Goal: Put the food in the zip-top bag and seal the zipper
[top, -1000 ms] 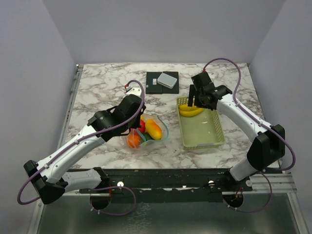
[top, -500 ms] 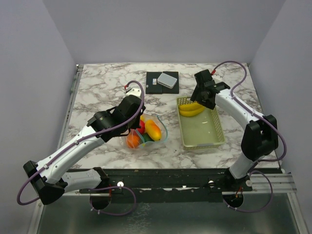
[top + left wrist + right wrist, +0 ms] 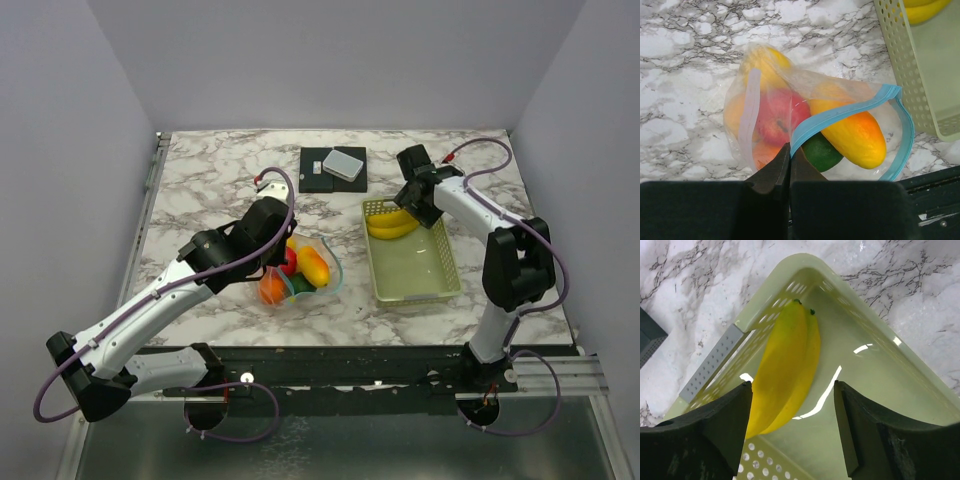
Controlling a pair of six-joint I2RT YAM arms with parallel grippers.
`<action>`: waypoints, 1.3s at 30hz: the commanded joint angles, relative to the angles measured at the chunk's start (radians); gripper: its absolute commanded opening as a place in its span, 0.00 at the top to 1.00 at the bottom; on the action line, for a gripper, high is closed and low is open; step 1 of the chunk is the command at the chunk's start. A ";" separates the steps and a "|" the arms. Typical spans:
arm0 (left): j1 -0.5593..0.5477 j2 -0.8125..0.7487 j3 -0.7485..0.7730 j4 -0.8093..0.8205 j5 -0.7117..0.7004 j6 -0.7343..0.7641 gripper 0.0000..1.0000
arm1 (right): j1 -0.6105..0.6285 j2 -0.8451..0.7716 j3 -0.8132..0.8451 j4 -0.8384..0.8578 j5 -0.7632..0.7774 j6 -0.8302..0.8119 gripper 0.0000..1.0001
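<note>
1. Currently the left pincer (image 3: 790, 152) is pressed together on the zipper (image 3: 850, 111) of the zip-top bag (image 3: 747, 100), which lies on the counter (image 3: 680, 60) holding several pieces of food (image 3: 855, 137).
2. Right pincer (image 3: 792, 390) is spread, straddling the banana (image 3: 785, 355) in the basket (image 3: 880, 347).

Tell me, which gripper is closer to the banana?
Right. The right gripper hangs above the banana, jaws open either side of it, at the far end of the basket. The left gripper is well away, shut on the zipper of the zip-top bag.
</note>
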 commanded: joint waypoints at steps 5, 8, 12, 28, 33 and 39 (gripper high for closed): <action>-0.002 -0.016 -0.008 0.010 0.014 0.004 1.00 | -0.027 0.051 0.034 0.001 0.045 0.083 0.30; -0.002 -0.012 -0.008 0.010 0.014 0.003 1.00 | -0.034 0.066 0.043 0.002 0.049 0.086 0.30; -0.002 -0.009 -0.006 0.010 0.014 0.003 1.00 | -0.043 0.078 0.035 0.015 0.042 0.088 0.32; -0.002 -0.006 -0.013 0.009 0.014 -0.004 1.00 | -0.043 0.075 -0.075 0.067 0.026 0.087 0.60; -0.002 -0.005 -0.011 0.012 0.012 -0.003 1.00 | -0.044 0.033 -0.091 0.071 0.021 0.064 0.89; -0.002 -0.009 -0.010 0.012 0.008 -0.003 1.00 | -0.043 -0.071 -0.125 0.069 0.027 0.025 0.99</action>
